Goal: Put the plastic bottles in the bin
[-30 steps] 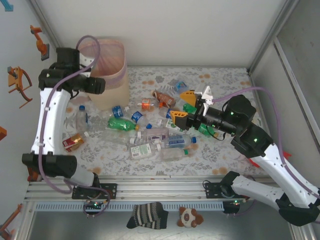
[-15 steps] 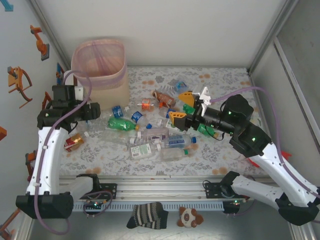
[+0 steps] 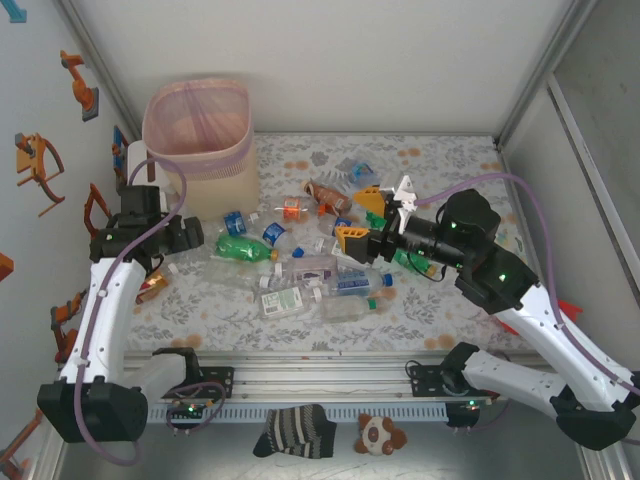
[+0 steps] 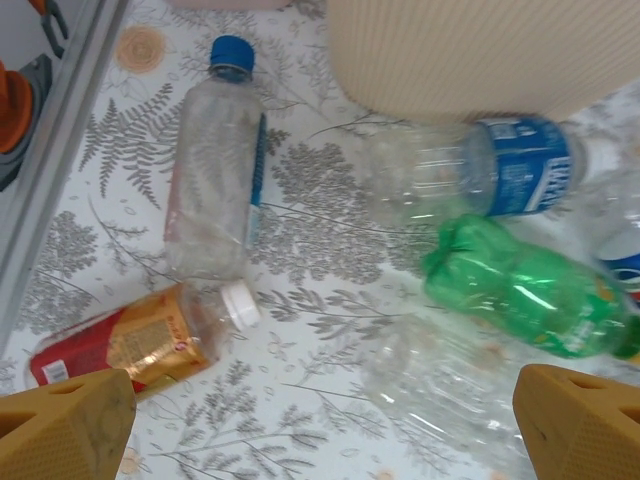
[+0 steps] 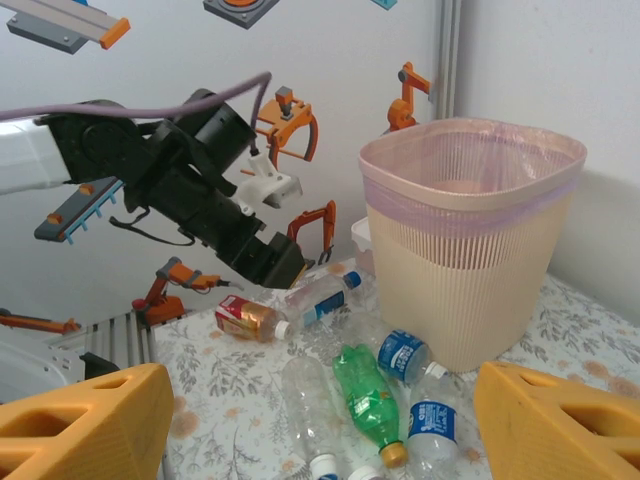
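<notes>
1. Step in hand, as I judge it: choosing the next bottle. The left gripper (image 4: 320, 440) is spread wide and empty. It hovers at the left of the top view, below the bin (image 3: 215, 190).
2. Beneath it lie a clear bottle (image 4: 215, 175), a red-label bottle (image 4: 120, 345) and a green bottle (image 4: 520, 290).
3. The right gripper (image 3: 362, 215) is parted and empty above the central heap (image 3: 300, 272).
4. Next move, likely: drop onto one bottle, straddle its body, close, then lift it to the bin.

- The bin (image 5: 470, 270) was ribbed beige, its bag (image 5: 470, 165) pink
- The tablecloth (image 4: 310, 190) was white with grey ferns
- The crushed bottle (image 4: 520, 290) was green, the clear bottle (image 4: 215, 170) blue-capped
</notes>
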`<state>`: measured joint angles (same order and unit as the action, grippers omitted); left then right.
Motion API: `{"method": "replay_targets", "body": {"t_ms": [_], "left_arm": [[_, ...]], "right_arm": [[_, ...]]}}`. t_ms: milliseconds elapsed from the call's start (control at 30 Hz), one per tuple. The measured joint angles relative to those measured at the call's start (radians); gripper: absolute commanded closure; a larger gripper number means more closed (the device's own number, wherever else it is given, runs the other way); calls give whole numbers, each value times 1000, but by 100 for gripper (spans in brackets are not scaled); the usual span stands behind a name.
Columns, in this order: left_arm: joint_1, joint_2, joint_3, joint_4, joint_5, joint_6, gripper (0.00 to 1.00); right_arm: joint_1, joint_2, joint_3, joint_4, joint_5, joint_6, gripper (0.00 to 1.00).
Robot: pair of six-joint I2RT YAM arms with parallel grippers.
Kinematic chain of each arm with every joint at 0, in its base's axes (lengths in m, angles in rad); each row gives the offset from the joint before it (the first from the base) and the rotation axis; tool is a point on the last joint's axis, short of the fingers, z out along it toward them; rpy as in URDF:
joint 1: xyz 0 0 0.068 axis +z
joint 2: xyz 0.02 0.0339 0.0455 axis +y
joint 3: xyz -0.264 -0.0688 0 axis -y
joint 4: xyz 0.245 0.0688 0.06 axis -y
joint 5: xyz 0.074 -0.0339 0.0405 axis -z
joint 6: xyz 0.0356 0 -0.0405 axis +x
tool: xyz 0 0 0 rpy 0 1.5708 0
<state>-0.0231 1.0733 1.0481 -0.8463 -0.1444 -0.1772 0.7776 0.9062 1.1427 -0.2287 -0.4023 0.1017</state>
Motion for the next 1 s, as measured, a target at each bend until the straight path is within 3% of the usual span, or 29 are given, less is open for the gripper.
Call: {"method": "replay_targets", "body": {"t_ms": [167,367,633,1000], "left_arm": [[98,53,-70,92,4,39,5],[230,159,-87,196,93,5,9],[240,311,-86,370,104,-65,15],[241,513,-79,478,74,-71,13]], "right_arm": [[0,-8,-7,1,0,2,22],[0,-15,-9,0,0,2,22],[0,-16,-10,1,0,-10,21],[0,-8,22,-41,-3,-60,21]]}}
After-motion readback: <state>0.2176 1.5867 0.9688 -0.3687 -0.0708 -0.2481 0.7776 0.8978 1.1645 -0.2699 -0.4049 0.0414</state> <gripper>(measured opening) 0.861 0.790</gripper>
